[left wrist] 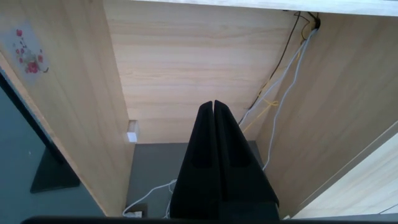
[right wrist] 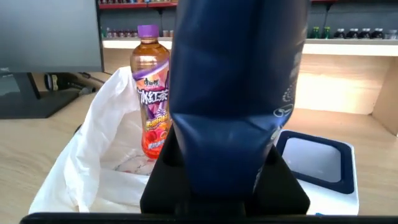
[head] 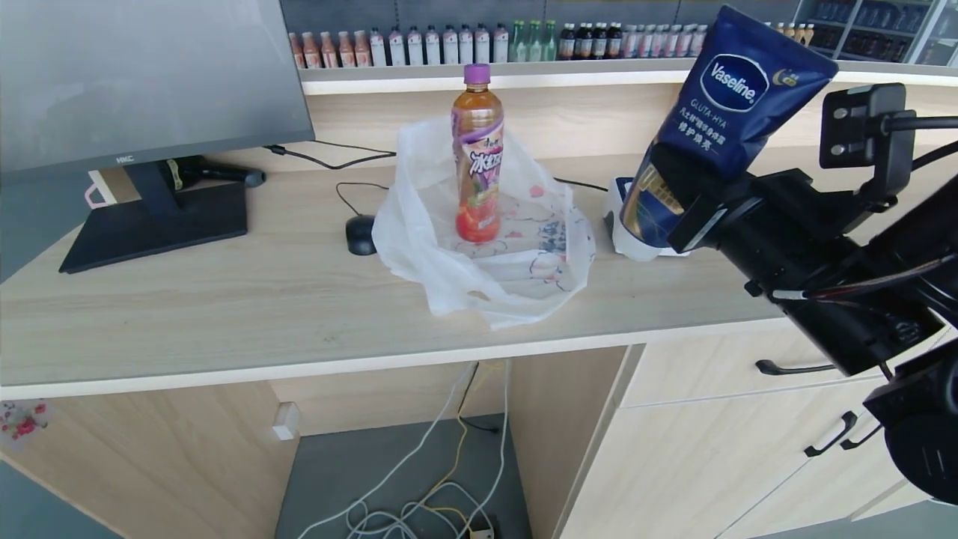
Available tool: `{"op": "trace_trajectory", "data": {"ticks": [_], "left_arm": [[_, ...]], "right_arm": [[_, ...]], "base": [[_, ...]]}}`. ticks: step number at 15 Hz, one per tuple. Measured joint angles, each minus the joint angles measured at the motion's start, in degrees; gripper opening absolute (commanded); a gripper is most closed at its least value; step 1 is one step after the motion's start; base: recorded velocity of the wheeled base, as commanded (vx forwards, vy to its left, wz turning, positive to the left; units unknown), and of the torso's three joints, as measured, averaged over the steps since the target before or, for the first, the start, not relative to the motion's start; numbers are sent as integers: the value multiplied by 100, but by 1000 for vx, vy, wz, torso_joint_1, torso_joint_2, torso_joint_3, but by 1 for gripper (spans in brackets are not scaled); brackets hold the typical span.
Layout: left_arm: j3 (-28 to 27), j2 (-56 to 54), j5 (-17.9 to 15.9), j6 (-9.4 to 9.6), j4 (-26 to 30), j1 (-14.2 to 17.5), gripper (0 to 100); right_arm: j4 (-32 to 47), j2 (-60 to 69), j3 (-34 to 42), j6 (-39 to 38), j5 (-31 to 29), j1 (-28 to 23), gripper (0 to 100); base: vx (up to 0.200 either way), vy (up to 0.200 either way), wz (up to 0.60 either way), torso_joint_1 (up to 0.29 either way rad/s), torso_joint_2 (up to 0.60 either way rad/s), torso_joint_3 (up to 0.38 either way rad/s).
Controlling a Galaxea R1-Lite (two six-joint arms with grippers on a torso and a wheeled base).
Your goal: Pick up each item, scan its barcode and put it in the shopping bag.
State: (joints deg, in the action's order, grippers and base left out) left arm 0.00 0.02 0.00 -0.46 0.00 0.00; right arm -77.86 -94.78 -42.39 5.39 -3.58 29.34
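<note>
Currently held: my right gripper (head: 682, 213) is clamped on the lower end of the blue tube (head: 737, 97), which rises tilted above it.
Scanner: a white box (head: 627, 243) just beyond and below that gripper, dark window facing up.
Shopping bag: the shopping bag (head: 486, 254) lies left of the gripper, just beside the scanner, with its mouth open. A bottle (head: 477, 150) stands upright inside.
Edges: the counter (head: 224, 299) front edge runs below the gripper.
Open room: bare wood past the bag, out to the mouse (head: 361, 233) and monitor stand (head: 157, 221).
Left gripper: the left gripper (left wrist: 214, 109) has its fingers pressed together, low under the counter, with cables (left wrist: 283, 93) beyond.
Room: shelved drinks (head: 449, 45) behind.
</note>
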Motion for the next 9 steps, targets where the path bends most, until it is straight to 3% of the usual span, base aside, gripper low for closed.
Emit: {"op": "trace_trajectory", "data": {"ticks": [1, 9], "left_arm": [[0, 0, 0, 4, 0, 0, 0], [0, 0, 0, 41, 2, -2, 0]], "right_arm": [[-17, -9, 0, -2, -5, 0, 0], [38, -52, -41, -6, -9, -10, 0]], "base": [[0, 200, 0, 2, -2, 12], [0, 0, 0, 0, 0, 0]]}}
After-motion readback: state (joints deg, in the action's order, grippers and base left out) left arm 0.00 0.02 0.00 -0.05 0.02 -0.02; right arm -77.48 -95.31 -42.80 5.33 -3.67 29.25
